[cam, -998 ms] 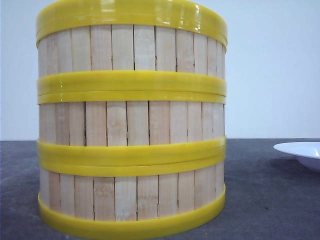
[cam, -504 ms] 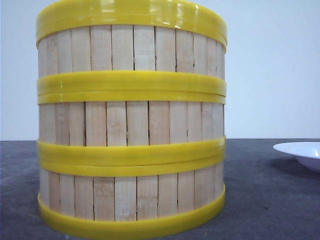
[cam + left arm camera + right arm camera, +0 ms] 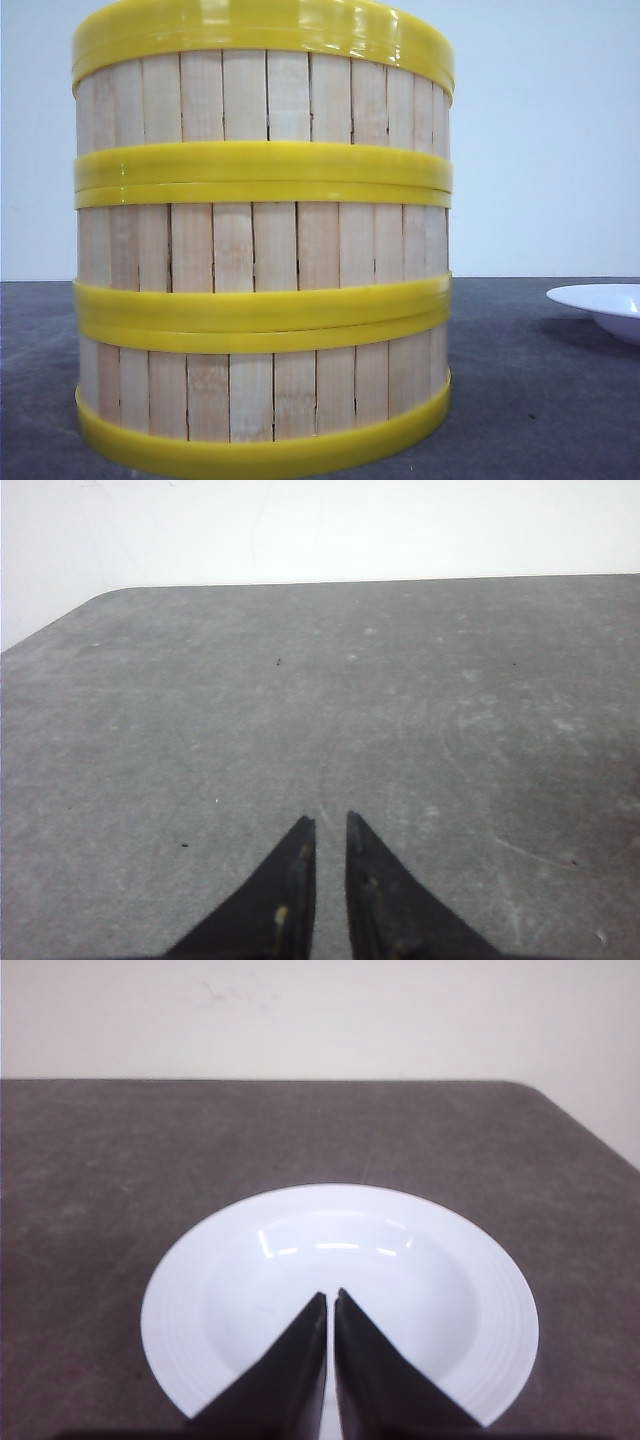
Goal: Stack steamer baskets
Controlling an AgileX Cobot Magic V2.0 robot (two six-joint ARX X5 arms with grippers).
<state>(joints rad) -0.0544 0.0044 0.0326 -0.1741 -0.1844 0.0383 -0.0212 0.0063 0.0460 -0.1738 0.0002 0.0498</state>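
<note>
Three steamer baskets stand in one stack close to the front camera, with pale slat walls and yellow rims: the bottom basket [image 3: 260, 395], the middle basket [image 3: 260, 245] and the top basket [image 3: 260, 95]. Neither gripper shows in the front view. My left gripper [image 3: 328, 822] hangs over bare grey table, its fingers nearly together with nothing between them. My right gripper [image 3: 331, 1296] is shut and empty, hovering over a white plate [image 3: 250, 1270]. No basket appears in either wrist view.
The white plate [image 3: 605, 303] sits on the dark grey table [image 3: 540, 400] to the right of the stack. The table's far edge and rounded corner [image 3: 110, 592] meet a pale wall behind.
</note>
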